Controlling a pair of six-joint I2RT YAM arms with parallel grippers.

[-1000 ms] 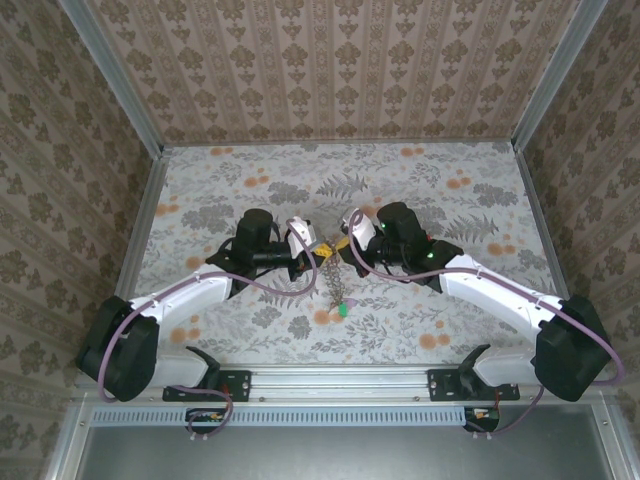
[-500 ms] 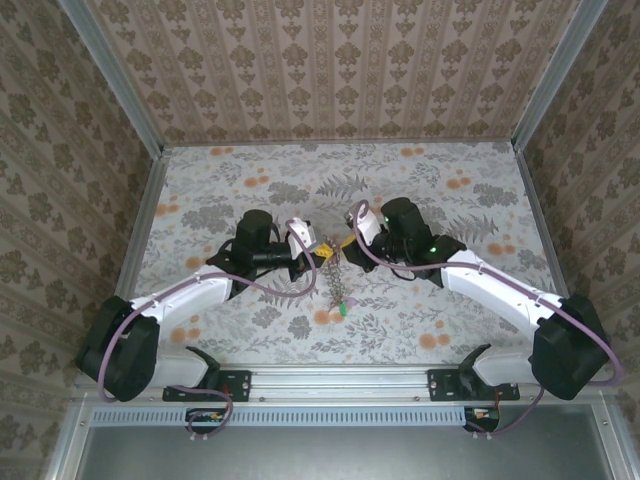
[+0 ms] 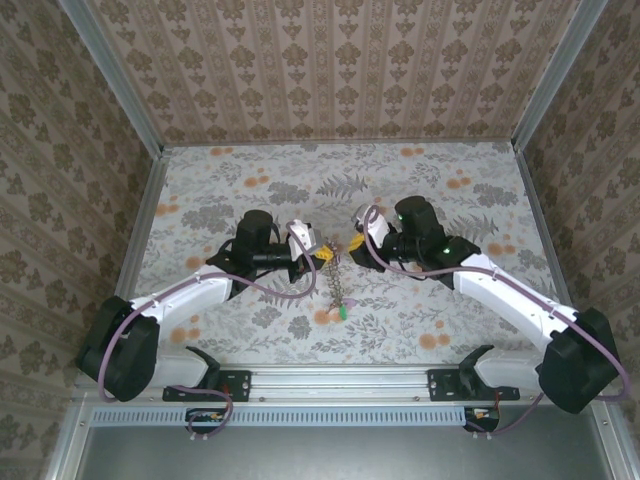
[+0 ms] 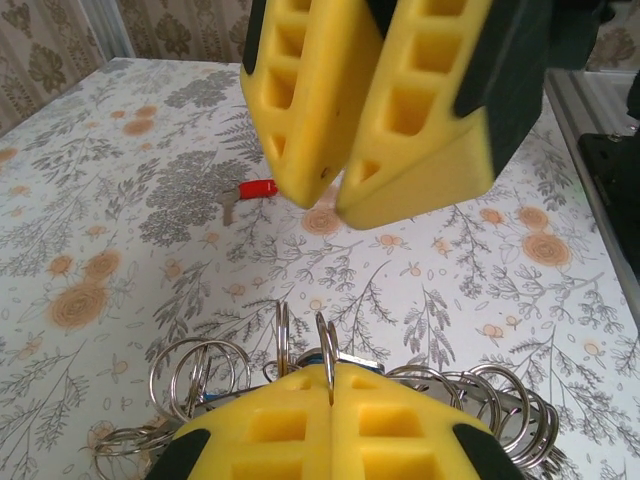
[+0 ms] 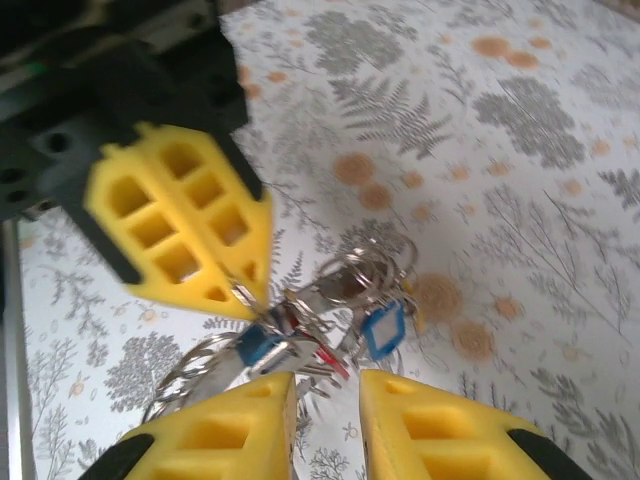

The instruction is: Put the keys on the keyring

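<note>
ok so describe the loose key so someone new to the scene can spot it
On the floral table, look past the keyring held in the shut jaws of the left gripper. The key lies flat by itself next to a grey flower print; its red tag and being off the rings set it apart.

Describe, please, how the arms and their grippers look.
The left arm and right arm have white links, black joints and lilac cables. The left gripper and right gripper carry yellow fingers with square cut-outs on black mounts. Green lights dot the right arm.
</note>
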